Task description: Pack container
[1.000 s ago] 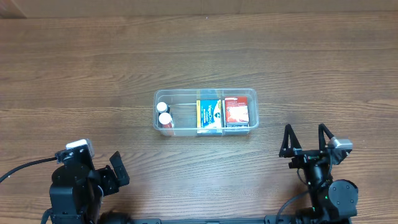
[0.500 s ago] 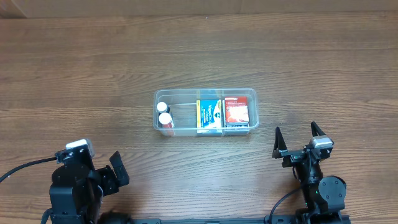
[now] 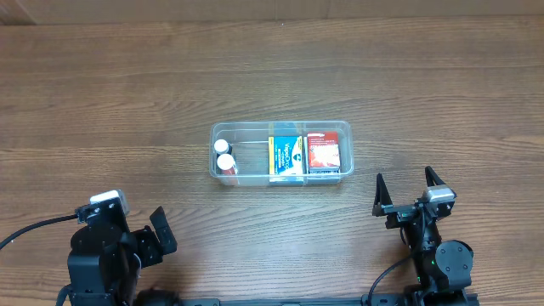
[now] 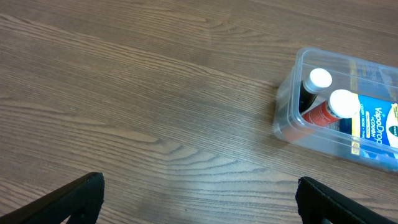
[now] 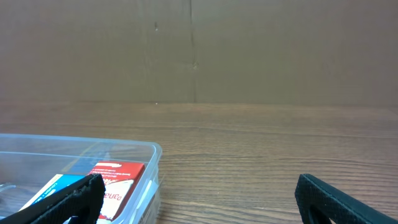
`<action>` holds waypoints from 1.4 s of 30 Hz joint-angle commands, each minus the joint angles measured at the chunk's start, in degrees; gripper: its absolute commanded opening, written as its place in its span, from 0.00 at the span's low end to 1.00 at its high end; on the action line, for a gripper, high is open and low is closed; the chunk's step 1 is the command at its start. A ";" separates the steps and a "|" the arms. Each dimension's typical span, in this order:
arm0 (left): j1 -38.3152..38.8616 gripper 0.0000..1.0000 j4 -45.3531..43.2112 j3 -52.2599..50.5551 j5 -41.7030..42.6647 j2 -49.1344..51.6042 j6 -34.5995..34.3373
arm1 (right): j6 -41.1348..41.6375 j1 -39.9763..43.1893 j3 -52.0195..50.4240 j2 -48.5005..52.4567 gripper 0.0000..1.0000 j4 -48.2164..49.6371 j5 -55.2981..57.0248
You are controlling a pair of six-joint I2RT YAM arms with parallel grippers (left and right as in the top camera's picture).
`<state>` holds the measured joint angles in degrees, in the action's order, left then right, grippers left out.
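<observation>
In the middle of the desk [image 3: 127,85] stands the container [image 3: 252,153], and what it holds is set in a row so that each piece uses the tub's width. Two white-capped bottles [image 3: 224,157] stand upright at its left end. A blue box [image 3: 287,155] sits at its centre, and a red box [image 3: 323,151] fills its right end, the two boxes pressed side by side. Between the bottles and the blue box a strip of the container's floor is bare. No loose item shows on the desk around the container, so I judge the packing done or close to it.

Both arms sit on the near side of the container and well apart from it, which looks to me like a parked stance that leaves the tub unobstructed. The left arm [image 3: 102,246] is off the container's near-left corner with its wrist tipped down at the desk. Its jaws are spread wide with only bare wood between them. The right arm [image 3: 438,251] is off the near-right corner, low and aimed level across the desk, so the container's right end just enters its wrist view. Its jaws are also spread wide and hold nothing.
</observation>
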<state>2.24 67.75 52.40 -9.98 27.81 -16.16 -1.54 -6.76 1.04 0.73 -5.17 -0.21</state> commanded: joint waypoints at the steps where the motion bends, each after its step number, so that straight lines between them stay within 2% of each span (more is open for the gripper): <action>1: 0.04 1.00 -0.02 -0.31 -0.96 -0.24 -0.57 | -0.20 0.13 -0.57 -0.57 1.00 0.35 -0.55; 6: 0.00 1.00 0.94 -2.97 -1.62 -7.13 1.18 | -0.22 0.13 -0.57 -0.57 1.00 0.35 -0.55; 10: -0.07 1.00 -7.28 -13.97 -2.78 -21.20 1.20 | -0.20 0.13 -0.57 -0.57 1.00 0.35 -0.55; 15: -0.07 1.00 -17.53 -24.20 -4.13 -27.47 1.40 | -0.22 0.13 -0.57 -0.57 1.00 0.35 -0.57; 17: -0.07 1.00 -27.98 -30.53 -3.93 -27.61 2.34 | -0.22 0.13 -0.57 -0.57 1.00 0.35 -0.57; 22: -0.07 1.00 -63.32 -46.58 1.40 -27.61 7.13 | -0.20 0.13 -0.57 -0.57 1.00 0.35 -0.55; 24: -0.07 1.00 -72.96 -51.49 5.09 -27.61 10.10 | -0.20 0.13 -0.57 -0.57 1.00 0.35 -0.55; 28: -0.11 1.00 -70.27 -52.15 10.54 -27.61 14.12 | -0.22 0.13 -0.57 -0.57 1.00 0.35 -0.55; 31: -0.11 1.00 -63.08 -52.15 11.10 -27.61 12.35 | -0.22 0.13 -0.57 -0.57 1.00 0.35 -0.55; 42: -0.13 1.00 -63.34 -52.13 11.06 -27.61 12.33 | -0.20 0.13 -0.57 -0.57 1.00 0.35 -0.55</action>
<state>2.22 4.45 0.47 0.08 0.71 -4.45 -1.54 -6.76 1.04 0.62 -5.17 -0.25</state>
